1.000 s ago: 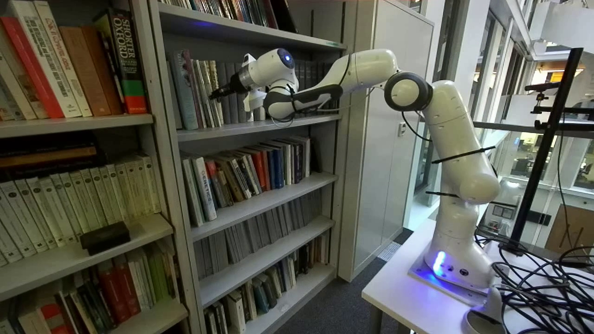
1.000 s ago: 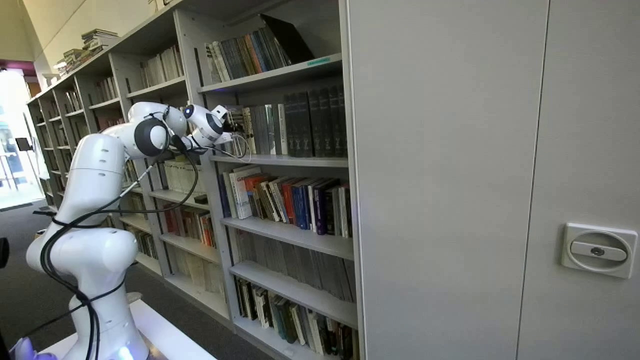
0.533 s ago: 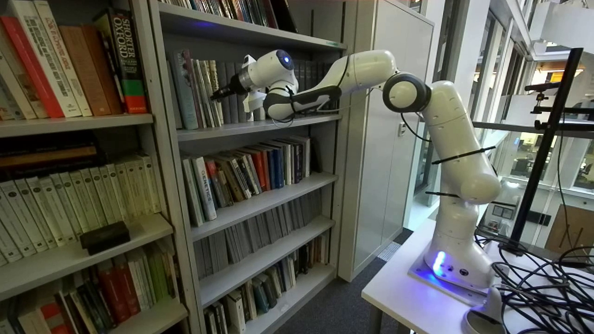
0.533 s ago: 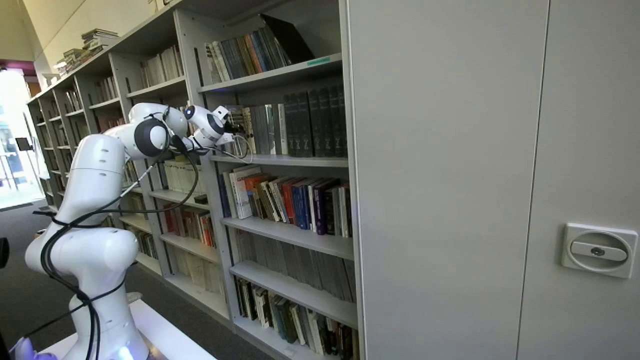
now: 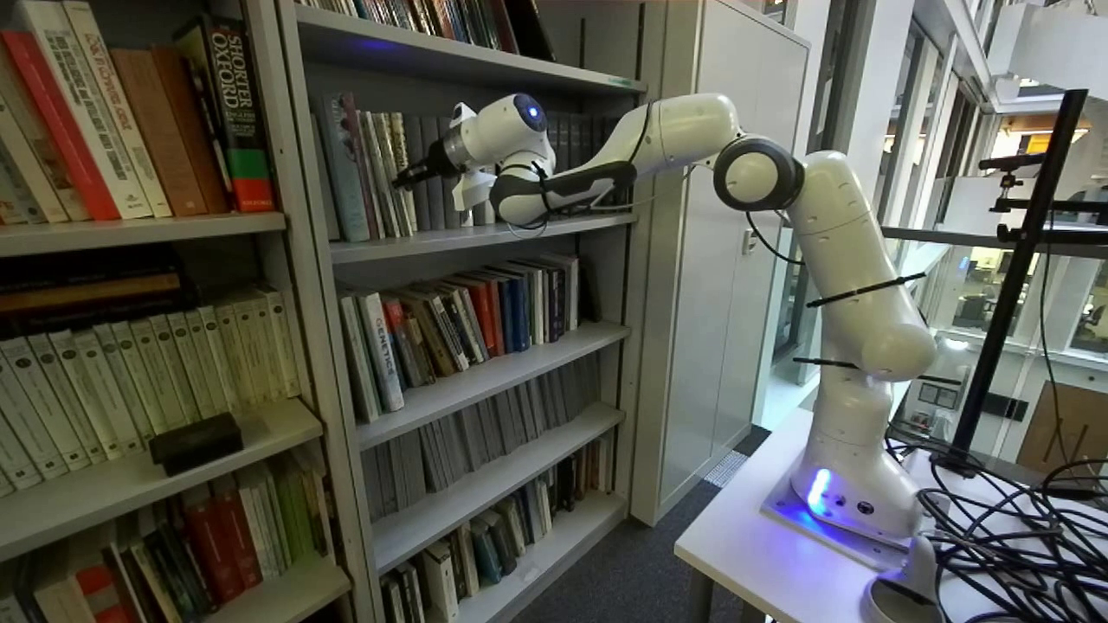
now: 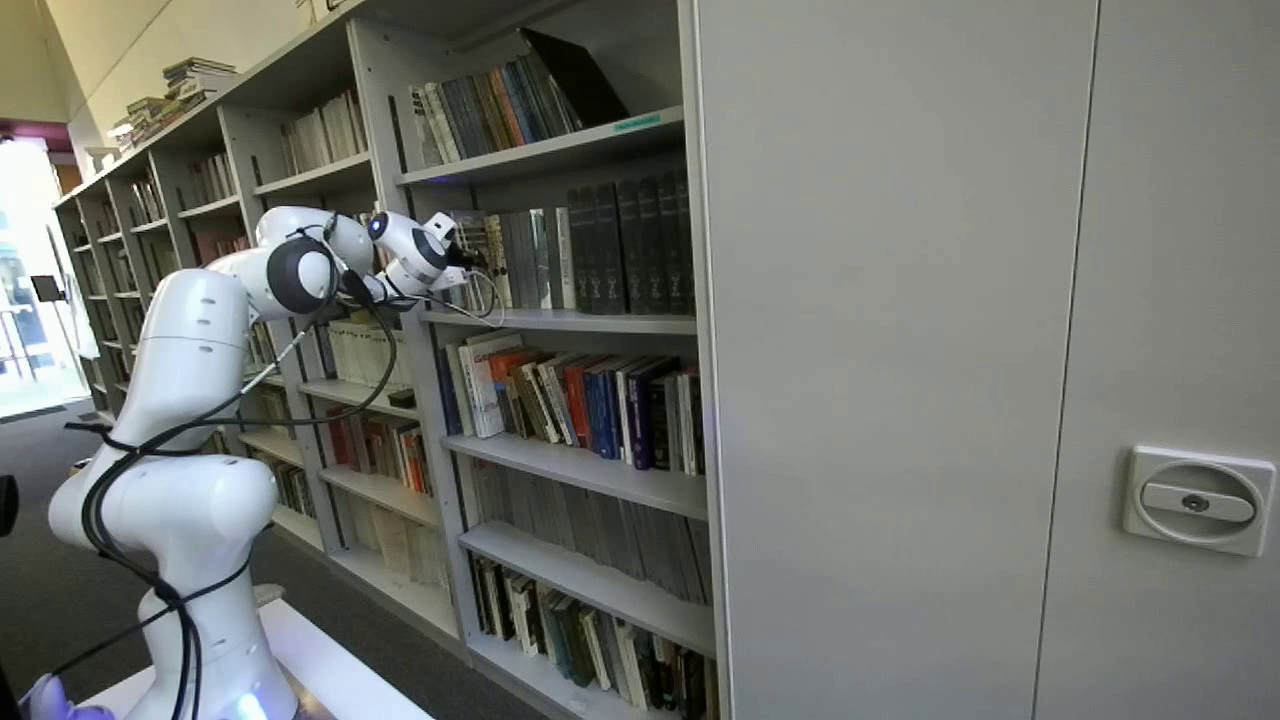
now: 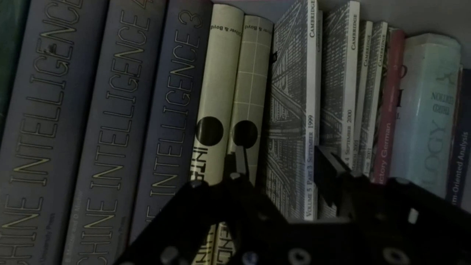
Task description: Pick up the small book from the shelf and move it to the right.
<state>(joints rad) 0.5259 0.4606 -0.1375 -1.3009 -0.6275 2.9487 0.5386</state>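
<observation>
Bookcase (image 5: 312, 260), grey, one run of several bays; the shelf (image 5: 381, 249) in use is second down in view. Arm (image 5: 853, 260), one, reaching to that shelf; step in hand, by judgement: lining up for the pick, nothing lifted yet. Table (image 5: 736, 536), white, one, beneath the arm's base. Gripper (image 7: 278, 148), one, with two fingers (image 7: 241, 162), jaws standing part open and nothing gripped; whether they touch the spines cannot be told. Next move calls, it seems, for a straight advance astride one spine, a squeeze, then a pull outward ahead of the shift to the right. Volumes in the wrist view, by bulk: purple INTELLIGENCE volumes (image 7: 114, 121), three; pale blue book (image 7: 423, 110), one; cream volumes (image 7: 222, 84), two, a black disc on each; dark blue book (image 7: 460, 162), one, cut off at the edge; red book (image 7: 392, 103), one, slim; further Cambridge issues (image 7: 351, 73), at least three. Last, the small book (image 7: 294, 106), one: presumably the Cambridge issue dated September 1999, standing on the shelf, seen between the fingers; no title is given in the task, so this is a judgement.
</observation>
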